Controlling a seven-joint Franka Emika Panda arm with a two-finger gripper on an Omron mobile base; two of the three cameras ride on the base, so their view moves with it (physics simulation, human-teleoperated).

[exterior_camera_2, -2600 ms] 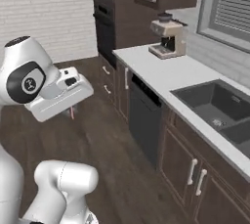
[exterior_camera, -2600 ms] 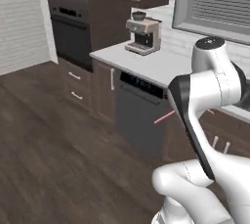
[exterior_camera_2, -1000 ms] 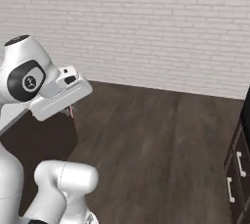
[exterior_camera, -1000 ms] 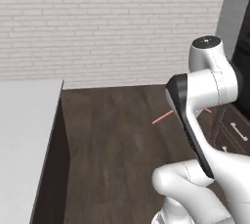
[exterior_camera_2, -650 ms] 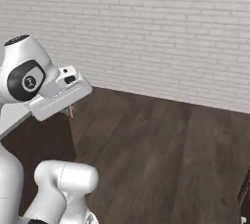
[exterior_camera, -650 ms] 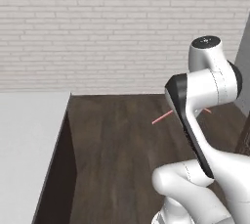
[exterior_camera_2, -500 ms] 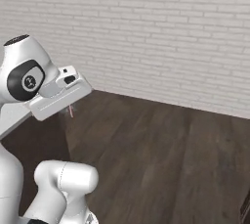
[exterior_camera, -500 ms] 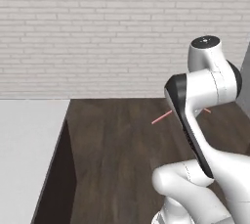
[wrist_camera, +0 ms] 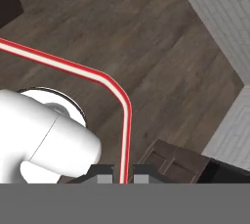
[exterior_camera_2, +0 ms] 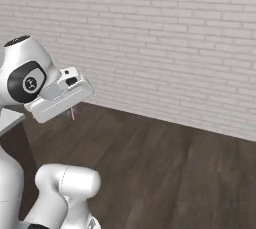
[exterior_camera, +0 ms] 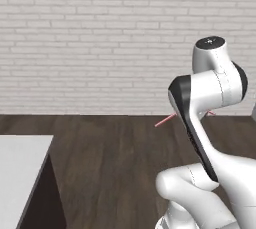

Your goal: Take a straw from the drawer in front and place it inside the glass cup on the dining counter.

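One straw (wrist_camera: 125,120), pinched between the shut tips of the end effector (wrist_camera: 120,178): in the hand view the red-pink stick rises from between the two dark fingertips, then appears to curve off toward the left edge. In the left base view a short pink end of it pokes out to the left of the dark forearm; in the right base view a stub hangs just under the white hand.

Change noted: the whole backdrop has swung. A couple of seconds back both base views looked onto the wall-side worktop with coffee machine, oven and sink. Since then, brick wall (exterior_camera_2: 165,38) and dark plank floor (exterior_camera: 115,173) have slid across, so I read this as the base turning, not things moving. The arm's pose against the cameras looks unchanged, straw carried at the same height.

Against half a second ago: the white slab at lower left of the left base view, likely a corner of the dining table (exterior_camera: 20,173), has slipped further left and sits low, well apart from the end effector.

Meaning for the task: pick-up from the drawer looks done; this is the carry. Glass cup not sighted yet, so placing waits on the base bringing it round. A thin straw held by one end could swing or slip, I'd guess.
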